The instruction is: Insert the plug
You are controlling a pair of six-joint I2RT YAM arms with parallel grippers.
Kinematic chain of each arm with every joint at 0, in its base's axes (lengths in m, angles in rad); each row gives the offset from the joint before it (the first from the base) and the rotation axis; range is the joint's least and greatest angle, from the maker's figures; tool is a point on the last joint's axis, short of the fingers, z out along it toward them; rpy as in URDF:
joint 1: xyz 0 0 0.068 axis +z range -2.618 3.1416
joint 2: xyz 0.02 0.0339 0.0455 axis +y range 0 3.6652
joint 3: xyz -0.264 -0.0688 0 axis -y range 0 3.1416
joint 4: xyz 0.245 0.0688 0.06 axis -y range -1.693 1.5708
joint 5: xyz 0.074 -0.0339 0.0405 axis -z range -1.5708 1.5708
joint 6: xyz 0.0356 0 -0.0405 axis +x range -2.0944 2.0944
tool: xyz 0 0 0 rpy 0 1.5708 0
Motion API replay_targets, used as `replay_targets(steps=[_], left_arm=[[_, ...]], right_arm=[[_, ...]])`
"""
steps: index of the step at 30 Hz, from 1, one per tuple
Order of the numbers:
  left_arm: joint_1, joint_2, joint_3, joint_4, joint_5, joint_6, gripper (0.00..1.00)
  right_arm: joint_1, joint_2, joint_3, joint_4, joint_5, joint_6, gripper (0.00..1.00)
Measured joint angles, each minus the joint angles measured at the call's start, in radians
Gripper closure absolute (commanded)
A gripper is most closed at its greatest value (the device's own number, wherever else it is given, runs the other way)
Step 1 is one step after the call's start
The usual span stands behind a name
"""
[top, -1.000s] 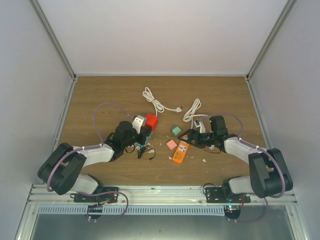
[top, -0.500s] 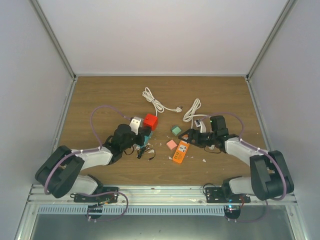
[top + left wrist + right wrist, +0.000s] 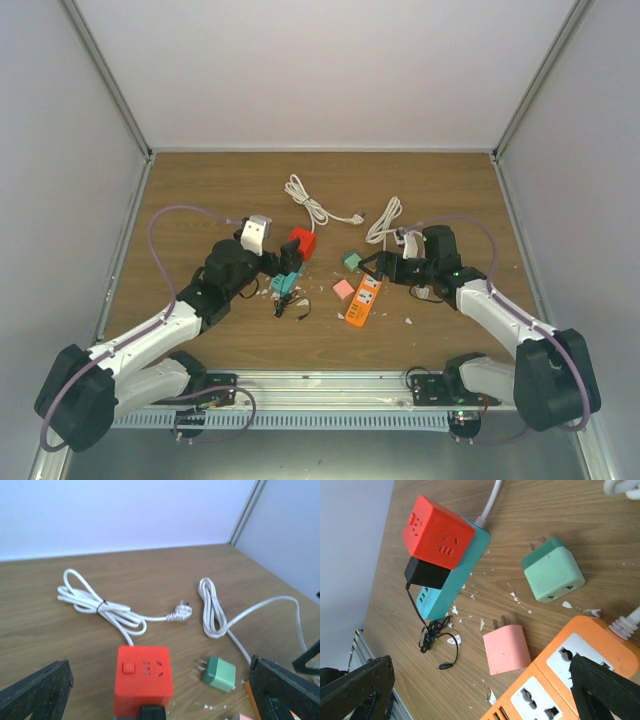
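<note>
A black plug (image 3: 425, 573) stands in the top of a teal power strip (image 3: 454, 581), tight against a red socket cube (image 3: 438, 533) that rests on the same strip. My left gripper (image 3: 160, 680) is open in the air close to the cube (image 3: 142, 677), with both fingers apart from the black plug (image 3: 150, 712). My right gripper (image 3: 481, 665) is open low over a pink plug (image 3: 506, 649) and an orange power strip (image 3: 570, 680). In the top view the left gripper (image 3: 288, 262) and right gripper (image 3: 385, 270) face each other.
A green plug (image 3: 352, 260) lies on the table between cube and orange strip (image 3: 362, 303). Two coiled white cables (image 3: 310, 205) (image 3: 385, 220) lie further back. A thin black cord (image 3: 290, 308) is bundled in front of the teal strip (image 3: 283, 285). White crumbs are scattered around.
The left gripper has opened, let go of the black plug and moved up. The right arm has shifted slightly.
</note>
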Motion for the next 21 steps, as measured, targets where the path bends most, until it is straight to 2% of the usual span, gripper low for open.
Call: replay_targets(steps=[5,15,18,21], left_arm=[[0.0,-0.007,0.056,-0.05,-0.003,0.035,0.01],[0.006,-0.006,0.061,-0.092,0.034,0.068,0.01],[0.016,-0.011,0.061,-0.098,0.082,0.073,0.01],[0.025,-0.021,0.066,-0.091,0.215,0.121,0.01]], right_arm=[[0.01,0.019,0.005,-0.048,0.035,-0.016,0.02],[0.013,0.026,0.085,-0.158,0.114,-0.035,0.0],[0.016,0.029,0.111,-0.171,0.126,-0.036,0.01],[0.019,0.041,0.125,-0.176,0.132,-0.035,0.0]])
